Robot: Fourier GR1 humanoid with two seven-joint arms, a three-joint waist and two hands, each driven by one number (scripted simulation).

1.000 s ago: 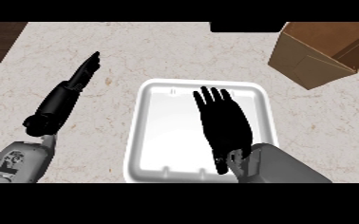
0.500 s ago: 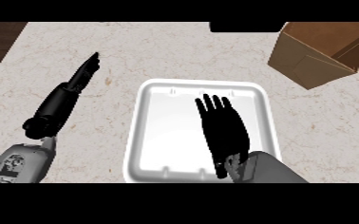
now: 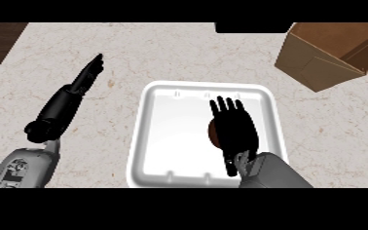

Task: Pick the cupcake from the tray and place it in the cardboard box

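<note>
A white tray [image 3: 161, 126] lies on the counter in the middle. My right hand [image 3: 234, 126] hovers flat over the tray's right half, fingers straight and spread, pointing away from me. A small brown edge of the cupcake [image 3: 212, 132] peeks out at the hand's left side; the rest of it is hidden under the palm. The cardboard box [image 3: 323, 58] stands at the far right with its top open. My left hand [image 3: 86, 75] rests open on the counter to the left of the tray, fingers straight and pointing away.
Light marbled counter [image 3: 144, 48] stretches between the tray and the box. A dark strip shows at the far left edge and a black block [image 3: 251, 27] at the counter's back.
My right hand has shifted to the right over the tray, and the cupcake's brown edge now shows beside it. The left hand has not moved.
</note>
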